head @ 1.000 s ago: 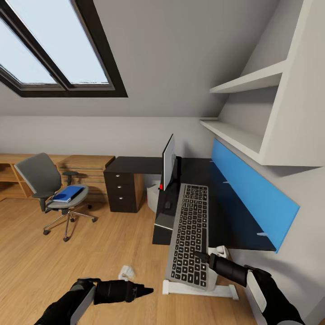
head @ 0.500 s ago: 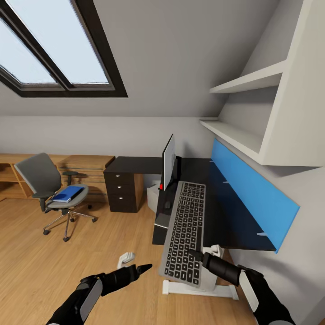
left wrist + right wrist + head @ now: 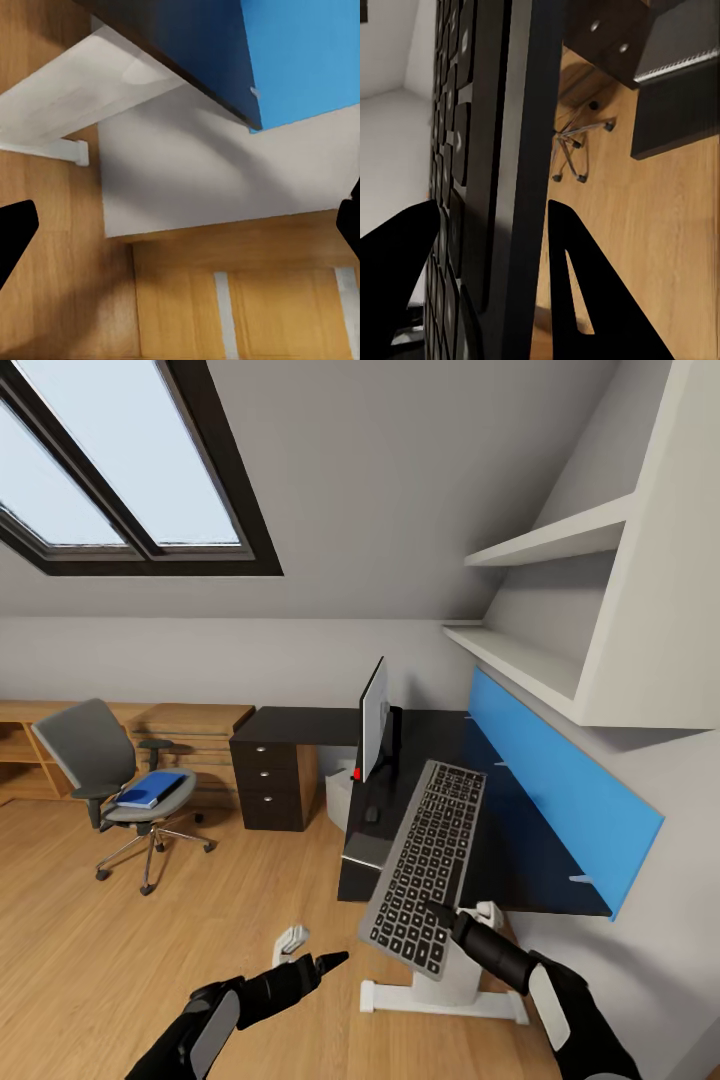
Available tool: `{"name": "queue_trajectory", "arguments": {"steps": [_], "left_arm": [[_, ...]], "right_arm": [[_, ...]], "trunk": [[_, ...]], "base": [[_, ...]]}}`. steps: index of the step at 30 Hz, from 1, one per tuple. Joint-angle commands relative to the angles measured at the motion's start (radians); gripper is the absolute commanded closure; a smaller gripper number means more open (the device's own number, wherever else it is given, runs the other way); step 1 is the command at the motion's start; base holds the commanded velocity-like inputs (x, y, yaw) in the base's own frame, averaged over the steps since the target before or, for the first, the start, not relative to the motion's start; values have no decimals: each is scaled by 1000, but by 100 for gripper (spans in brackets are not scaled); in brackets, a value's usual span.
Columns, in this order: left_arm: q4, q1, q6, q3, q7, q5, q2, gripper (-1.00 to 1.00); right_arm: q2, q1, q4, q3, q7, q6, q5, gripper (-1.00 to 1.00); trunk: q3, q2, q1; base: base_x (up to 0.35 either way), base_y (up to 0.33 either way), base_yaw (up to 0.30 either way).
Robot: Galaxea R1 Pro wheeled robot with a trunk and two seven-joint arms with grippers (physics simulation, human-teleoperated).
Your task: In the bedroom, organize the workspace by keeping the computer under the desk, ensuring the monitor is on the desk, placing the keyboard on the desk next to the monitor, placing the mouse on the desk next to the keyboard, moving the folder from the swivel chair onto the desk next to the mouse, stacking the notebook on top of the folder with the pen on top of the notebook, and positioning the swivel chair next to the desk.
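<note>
Holding the keyboard [image 3: 428,865] by its near edge, my right gripper [image 3: 438,916] was clamped on it above the desk [image 3: 520,860]. It looked stiff, thin and tippy. My left gripper [image 3: 322,962] hung empty, fingers spread.

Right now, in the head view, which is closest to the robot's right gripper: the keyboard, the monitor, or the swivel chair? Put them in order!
From the right gripper:
1. The keyboard, held in that gripper over the near end of the desk.
2. The monitor, farther back on the desk.
3. The swivel chair, far off to the left across the floor.
</note>
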Motion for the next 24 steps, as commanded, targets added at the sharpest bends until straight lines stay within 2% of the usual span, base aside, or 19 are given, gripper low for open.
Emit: {"name": "queue_trajectory", "arguments": {"steps": [1, 4, 7, 14, 18, 24], "left_arm": [[3, 0, 8, -1, 1, 10, 0, -100], [11, 0, 8, -2, 1, 11, 0, -100], [20, 0, 6, -3, 1, 10, -3, -100], [43, 0, 5, -3, -1, 10, -2, -100], [46, 0, 4, -3, -1, 10, -2, -100], [49, 0, 4, -4, 0, 10, -3, -100]], "right_arm": [[2, -1, 0, -6, 1, 3, -4, 100], [12, -1, 0, -10, -9, -21, -4, 100], [34, -1, 0, -12, -32, -56, -5, 100], [87, -1, 0, -13, -123, -192, -7, 100], [128, -1, -1, -12, -177, -258, -7, 100], [135, -1, -1, -12, -201, -293, -8, 100]], "trunk": [[0, -1, 0], [0, -1, 0], [0, -1, 0], [0, -1, 0], [0, -1, 0], [0, -1, 0]], "base": [[0, 0, 0], [0, 0, 0], [0, 0, 0], [0, 0, 0], [0, 0, 0], [0, 0, 0]]}}
